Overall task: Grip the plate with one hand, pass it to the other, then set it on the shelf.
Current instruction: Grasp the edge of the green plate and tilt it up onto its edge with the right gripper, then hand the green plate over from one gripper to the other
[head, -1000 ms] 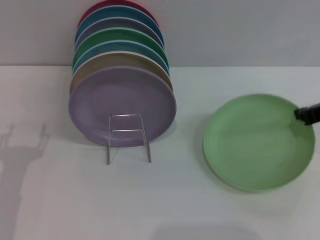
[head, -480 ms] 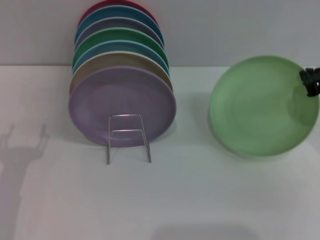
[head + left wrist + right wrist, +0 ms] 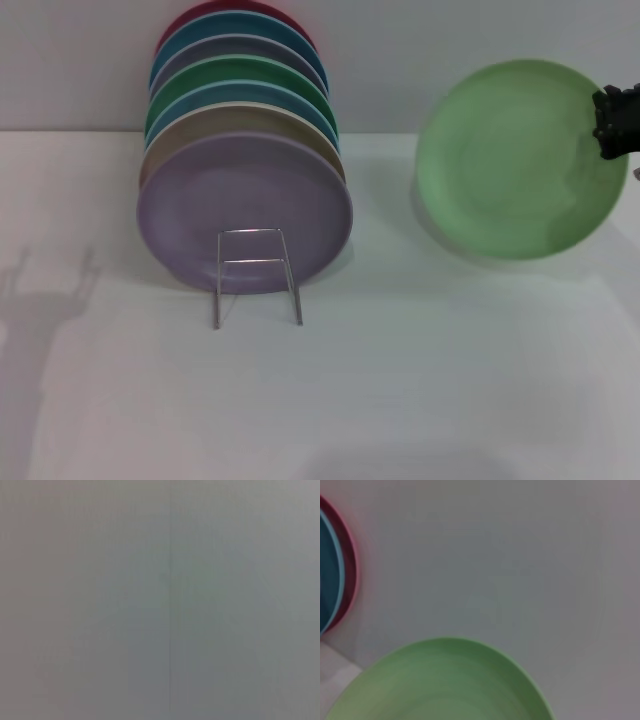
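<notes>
Nearest the robot, the white worktop [image 3: 400, 400] lies smooth and matte. At about 9 o'clock from the centre of the head view stands the shelf [image 3: 257, 275], a thin silver wire rack whose rectangular front loop and crossbar show in front of a row of round plates on edge. The front one is a lilac plate [image 3: 245, 212]; behind it come a tan one, then blue, darker green, grey-blue, blue again and red at the back, all alike in size and finish.

Farther off, at about 2 o'clock, the plate [image 3: 518, 160] hangs clear of the worktop, tilted so its light-green face shows against the grey wall [image 3: 420, 60]. It is round, matte, with a shallow rim. The right gripper [image 3: 612, 122], black and blocky, meets its rim at the 3 o'clock edge, fingers closed on that rim. The right wrist view shows the same green rim [image 3: 445, 680] with the red and blue plates beyond.

The left gripper appears in no view; its wrist camera shows only blank grey.

The step in hand looks like the first: the plate gripped and raised. The next move calls for the left gripper to take the free rim at the 9 o'clock side, so the plate must be held steady and within reach.
</notes>
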`<state>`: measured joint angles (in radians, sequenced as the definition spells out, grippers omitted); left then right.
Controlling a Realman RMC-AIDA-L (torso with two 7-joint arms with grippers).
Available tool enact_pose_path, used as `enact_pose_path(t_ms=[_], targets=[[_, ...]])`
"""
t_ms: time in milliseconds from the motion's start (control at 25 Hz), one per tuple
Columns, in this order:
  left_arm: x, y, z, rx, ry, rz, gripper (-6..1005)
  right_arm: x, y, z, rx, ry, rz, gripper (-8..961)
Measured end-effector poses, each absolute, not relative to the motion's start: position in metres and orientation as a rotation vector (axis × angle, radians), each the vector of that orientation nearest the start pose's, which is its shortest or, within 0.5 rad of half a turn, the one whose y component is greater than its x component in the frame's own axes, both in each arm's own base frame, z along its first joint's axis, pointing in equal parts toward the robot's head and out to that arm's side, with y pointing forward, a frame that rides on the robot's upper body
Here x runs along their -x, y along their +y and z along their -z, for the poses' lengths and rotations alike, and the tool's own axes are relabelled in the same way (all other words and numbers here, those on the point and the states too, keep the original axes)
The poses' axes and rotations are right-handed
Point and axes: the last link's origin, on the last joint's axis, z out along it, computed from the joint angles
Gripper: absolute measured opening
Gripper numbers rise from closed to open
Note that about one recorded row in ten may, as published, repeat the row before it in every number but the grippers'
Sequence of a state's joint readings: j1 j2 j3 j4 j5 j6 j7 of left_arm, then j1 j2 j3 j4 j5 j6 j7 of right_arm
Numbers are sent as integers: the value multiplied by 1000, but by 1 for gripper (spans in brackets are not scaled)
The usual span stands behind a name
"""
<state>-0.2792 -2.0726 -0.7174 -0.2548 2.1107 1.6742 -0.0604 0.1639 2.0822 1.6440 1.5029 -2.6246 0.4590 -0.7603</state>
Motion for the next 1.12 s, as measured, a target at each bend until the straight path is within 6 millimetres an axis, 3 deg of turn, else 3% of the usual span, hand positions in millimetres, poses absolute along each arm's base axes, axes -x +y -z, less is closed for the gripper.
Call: enact_pose_path(t_ms=[320, 600, 1120], targets=[[305, 269, -26, 1317, -239, 974, 771, -230, 368, -49, 1805, 258, -108, 19], [305, 270, -24, 1324, -243, 974, 770, -245, 361, -34, 1679, 195, -199, 19], [305, 269, -25, 1322, -245, 971, 768, -263, 347, -12, 1552, 216, -465, 20]])
